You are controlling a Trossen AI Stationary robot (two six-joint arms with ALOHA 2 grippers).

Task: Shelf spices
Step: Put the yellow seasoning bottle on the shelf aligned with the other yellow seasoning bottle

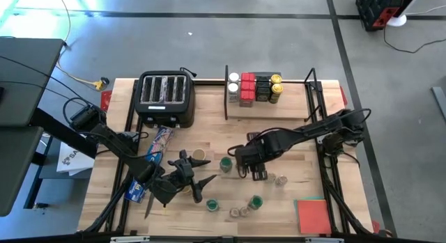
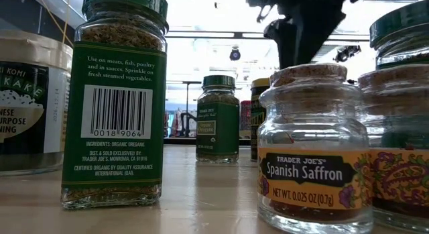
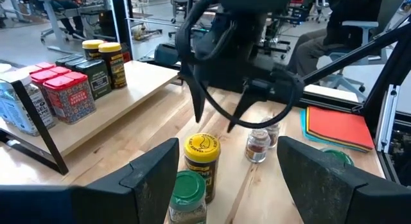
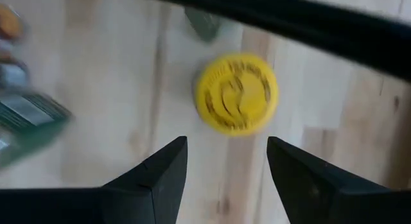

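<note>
The shelf (image 1: 268, 102) stands at the table's far side with red tins, black boxes and yellow-lidded jars (image 3: 110, 60) on its board. Loose spices stand mid-table: a yellow-lidded jar (image 4: 236, 94), green-lidded jars (image 1: 226, 163) (image 1: 212, 205) and tiny clear jars (image 1: 279, 179). My right gripper (image 4: 225, 166) hangs open above the yellow-lidded jar (image 3: 201, 153), fingers pointing down, clear of it. My left gripper (image 3: 228, 185) is open near the table's front left, aimed at a green-lidded jar (image 3: 187, 193), and holds nothing.
A black toaster (image 1: 166, 97) stands at the far left and a long blue box (image 1: 150, 163) lies beside my left arm. A red pad (image 1: 313, 215) lies at the near right. A saffron jar (image 2: 312, 147) and a green jar (image 2: 120, 100) stand near the front edge.
</note>
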